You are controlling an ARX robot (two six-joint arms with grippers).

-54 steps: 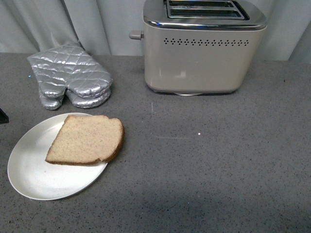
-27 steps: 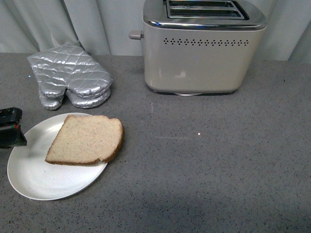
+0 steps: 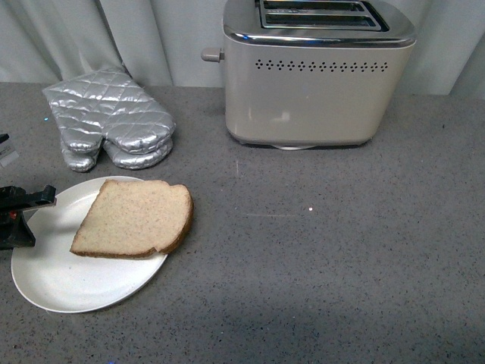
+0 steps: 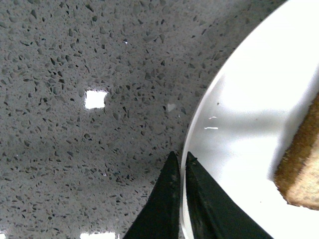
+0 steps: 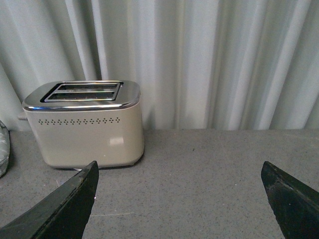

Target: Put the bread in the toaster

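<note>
While the grey worktop carries the beige toaster at its far edge, a white plate near the front left corner holds the bread, lying flat. The right gripper hovers spread wide, facing the toaster. The left gripper, jaws pressed nearly together, sits at the plate's left rim.

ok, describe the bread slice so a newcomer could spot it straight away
Start at the beige toaster at the back of the grey counter. Forward and left of it sits a white plate; the bread lies flat on it, overhanging its right rim. It's the only brown, matt thing, unlike the shiny quilted silver oven mitts behind it.
</note>
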